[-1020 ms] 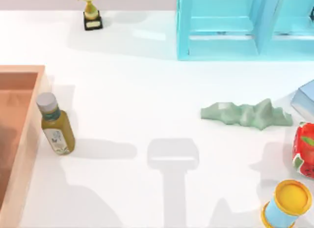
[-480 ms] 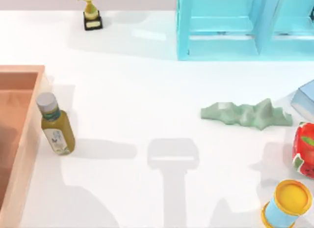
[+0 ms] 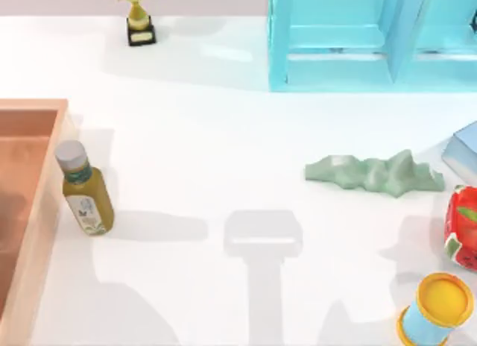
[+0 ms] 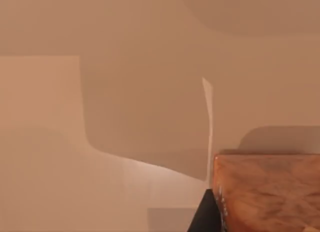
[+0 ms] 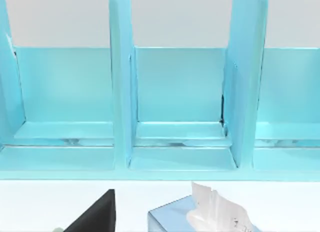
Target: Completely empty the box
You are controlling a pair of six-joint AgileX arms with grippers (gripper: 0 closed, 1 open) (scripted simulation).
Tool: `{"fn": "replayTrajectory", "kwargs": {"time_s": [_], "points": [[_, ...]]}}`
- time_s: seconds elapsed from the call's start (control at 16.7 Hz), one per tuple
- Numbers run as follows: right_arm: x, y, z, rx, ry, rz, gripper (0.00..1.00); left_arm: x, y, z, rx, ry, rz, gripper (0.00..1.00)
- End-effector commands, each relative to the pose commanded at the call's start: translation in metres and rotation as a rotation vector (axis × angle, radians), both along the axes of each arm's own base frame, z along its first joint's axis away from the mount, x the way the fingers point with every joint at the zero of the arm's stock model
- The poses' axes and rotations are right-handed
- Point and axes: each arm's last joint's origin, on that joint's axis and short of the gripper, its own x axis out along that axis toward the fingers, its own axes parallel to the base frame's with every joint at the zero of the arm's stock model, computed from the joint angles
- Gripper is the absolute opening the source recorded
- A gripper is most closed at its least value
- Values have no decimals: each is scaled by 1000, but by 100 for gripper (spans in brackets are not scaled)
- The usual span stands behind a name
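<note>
White worktop (image 3: 223,137) spreads below me, with the box (image 3: 30,212) at its left edge, a reddish-brown block on its tan floor. An olive bottle (image 3: 84,189) stands upright just outside the box's right wall, touching or nearly so. How far my left or right jaws are open, or what they hold, I cannot tell. My left wrist view looks down at the box's floor; my right faces the blue shelf cabinet (image 5: 175,92).

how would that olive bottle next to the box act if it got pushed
The olive bottle stands tall and narrow just outside the box wall, so a high push would probably tip it. Its round body would then likely roll. It looks rigid, and probably smooth enough to slip.
</note>
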Motion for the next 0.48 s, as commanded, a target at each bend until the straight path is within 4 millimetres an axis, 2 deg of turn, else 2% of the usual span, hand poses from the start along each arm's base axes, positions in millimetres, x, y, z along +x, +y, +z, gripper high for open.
{"fn": "replayTrajectory", "kwargs": {"time_s": [0.12, 0.48], "points": [[0, 0, 0, 0, 0, 0, 100, 0, 0, 0, 0, 0, 0, 2], [0, 0, 0, 0, 0, 0, 100, 0, 0, 0, 0, 0, 0, 0]]}}
